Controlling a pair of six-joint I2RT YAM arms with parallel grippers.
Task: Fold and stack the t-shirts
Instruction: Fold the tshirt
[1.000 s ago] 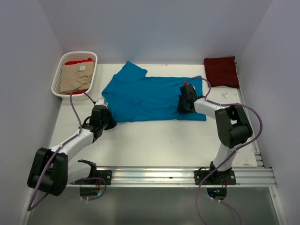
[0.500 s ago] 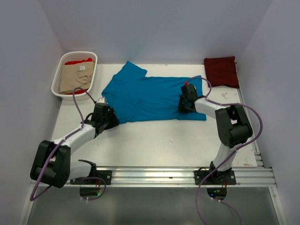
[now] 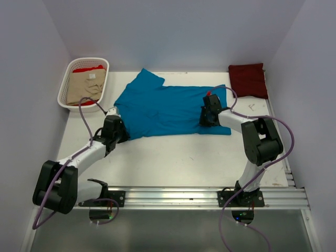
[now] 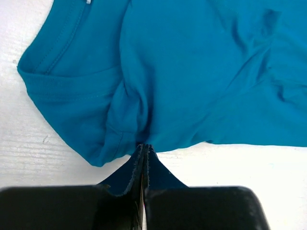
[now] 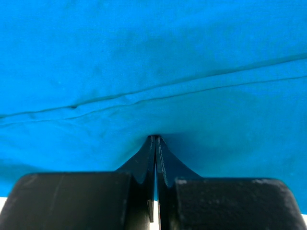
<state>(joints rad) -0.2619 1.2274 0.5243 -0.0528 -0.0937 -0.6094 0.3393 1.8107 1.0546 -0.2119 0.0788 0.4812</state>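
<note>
Top external: basket [image 3: 63, 88] w/ beige tee [image 3: 86, 86]

Nothing legible is showing in any view. A small white tag [image 3: 92, 76] is lying on the beige t-shirt [image 3: 84, 90] in the basket [image 3: 63, 86], too small to read. A white label [image 4: 88, 1] is peeking from the teal t-shirt [image 4: 192, 72] collar, cut off.
</note>
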